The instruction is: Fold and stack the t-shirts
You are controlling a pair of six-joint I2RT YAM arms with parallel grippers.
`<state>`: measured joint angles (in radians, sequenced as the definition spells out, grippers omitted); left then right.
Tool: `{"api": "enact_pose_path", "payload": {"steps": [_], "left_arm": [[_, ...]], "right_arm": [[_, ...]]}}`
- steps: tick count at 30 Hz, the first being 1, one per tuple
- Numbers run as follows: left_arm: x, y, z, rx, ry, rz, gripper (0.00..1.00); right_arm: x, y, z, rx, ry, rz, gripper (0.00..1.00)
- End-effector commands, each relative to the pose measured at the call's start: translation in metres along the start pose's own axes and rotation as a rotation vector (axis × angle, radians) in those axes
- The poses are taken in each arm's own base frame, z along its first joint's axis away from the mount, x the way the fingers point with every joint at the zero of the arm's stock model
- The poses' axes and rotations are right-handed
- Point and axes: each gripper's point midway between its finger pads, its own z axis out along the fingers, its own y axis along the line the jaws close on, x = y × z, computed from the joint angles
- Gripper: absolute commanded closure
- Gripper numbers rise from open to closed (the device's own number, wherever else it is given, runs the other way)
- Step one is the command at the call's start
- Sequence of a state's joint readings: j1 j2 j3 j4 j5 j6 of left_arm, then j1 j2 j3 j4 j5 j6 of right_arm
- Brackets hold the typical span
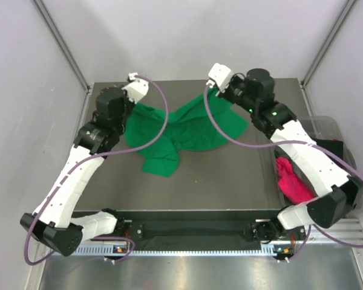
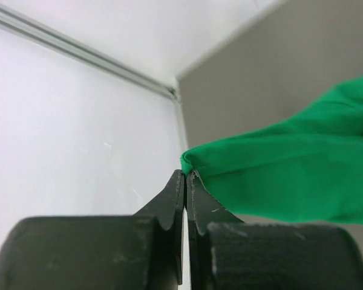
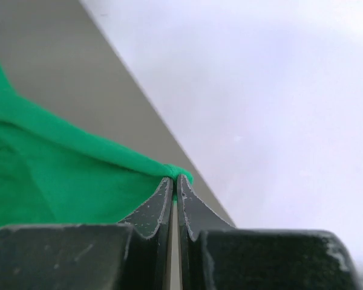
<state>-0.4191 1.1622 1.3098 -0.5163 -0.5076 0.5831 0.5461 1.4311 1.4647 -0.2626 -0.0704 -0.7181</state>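
Over at the right edge of the top view sits a clear bin, tucked partly under the right arm. Inside it, a crumpled magenta-pink t-shirt shows toward the bottom of the frame. A black item lies higher up in the same bin, but the arm covers too much of it to say what it is.

Centre stage, the green t-shirt is in the upper middle of the dark tabletop, close to the far edge. Its long axis runs left to right across the frame, strung between the two grippers. The two upper corners are raised, the top edge dips in a V between them, and the rest drapes onto the tabletop. A bunched flap at the lower left of the cloth points toward the bottom of the frame.

Left gripper: jaws pressed together, with a folded corner of green fabric pinched right at the tips. The cloth trails off to the right of the left wrist view. Right gripper: same story, jaws clamped on a green corner at the tips, cloth running off to the left of the right wrist view. In the top view the left one holds the shirt's upper left corner and the right one its upper right.
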Motion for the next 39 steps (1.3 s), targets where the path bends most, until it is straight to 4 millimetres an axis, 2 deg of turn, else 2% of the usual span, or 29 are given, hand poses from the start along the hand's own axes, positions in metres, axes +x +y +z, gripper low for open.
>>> {"api": "enact_pose_path", "payload": {"steps": [1,3,4,6,9,12,14,15,16,18,19,23,26,27,29,30,33,35,37,38,39], "left_arm": [[-0.06,0.059,-0.027,-0.11,-0.175,-0.046,1.0],[-0.071,0.076,-0.038,-0.142,-0.211,-0.054,1.0],[-0.08,0.089,-0.048,-0.17,-0.245,-0.078,1.0],[-0.086,0.102,-0.063,-0.193,-0.279,-0.11,1.0],[-0.087,0.115,-0.084,-0.216,-0.327,-0.153,1.0],[-0.073,0.105,-0.085,-0.195,-0.305,-0.146,1.0],[-0.055,0.082,-0.073,-0.147,-0.258,-0.121,1.0],[-0.05,0.075,-0.07,-0.131,-0.25,-0.118,1.0],[-0.039,0.061,-0.059,-0.104,-0.217,-0.095,1.0],[-0.032,0.047,-0.049,-0.081,-0.193,-0.088,1.0],[-0.024,0.039,-0.042,-0.069,-0.168,-0.073,1.0],[-0.015,0.024,-0.023,-0.061,-0.134,-0.02,1.0],[-0.008,0.007,-0.005,-0.039,-0.109,0.022,1.0],[-0.005,-0.002,0.004,-0.023,-0.089,0.034,1.0],[0.005,-0.014,0.016,-0.002,-0.053,0.041,1.0],[0.01,-0.025,0.025,0.02,-0.025,0.051,1.0],[0.029,-0.047,0.04,0.048,0.027,0.062,1.0],[0.031,-0.052,0.048,0.037,0.023,0.062,1.0],[0.038,-0.059,0.054,0.039,0.041,0.073,1.0],[0.04,-0.063,0.059,0.042,0.052,0.078,1.0],[0.04,-0.063,0.061,0.036,0.058,0.074,1.0]], "right_arm": [[-0.007,-0.043,-0.031,0.135,0.041,-0.026,1.0],[-0.017,-0.06,-0.051,0.181,0.023,-0.03,1.0],[-0.016,-0.067,-0.057,0.197,0.024,-0.024,1.0],[-0.017,-0.075,-0.072,0.225,0.02,-0.016,1.0],[-0.003,-0.079,-0.086,0.236,0.052,0.0,1.0],[0.014,-0.062,-0.094,0.2,0.083,0.011,1.0],[0.027,-0.049,-0.093,0.172,0.107,0.016,1.0],[0.042,-0.035,-0.09,0.143,0.134,0.023,1.0],[0.05,-0.03,-0.087,0.133,0.147,0.027,1.0],[0.07,-0.014,-0.081,0.098,0.188,0.032,1.0],[0.073,-0.007,-0.078,0.071,0.182,0.036,1.0],[0.092,0.009,-0.069,0.029,0.224,0.038,1.0],[0.117,0.022,-0.05,-0.031,0.28,0.029,1.0],[0.135,0.031,-0.038,-0.067,0.319,0.04,1.0],[0.154,0.05,-0.024,-0.154,0.356,0.062,1.0],[0.171,0.066,-0.012,-0.212,0.399,0.081,1.0],[0.206,0.099,0.005,-0.331,0.49,0.139,1.0],[0.225,0.113,0.02,-0.374,0.53,0.153,1.0],[0.236,0.117,0.03,-0.39,0.557,0.163,0.94],[0.238,0.116,0.037,-0.378,0.566,0.172,0.86],[0.243,0.109,0.05,-0.34,0.576,0.191,0.71]]}}
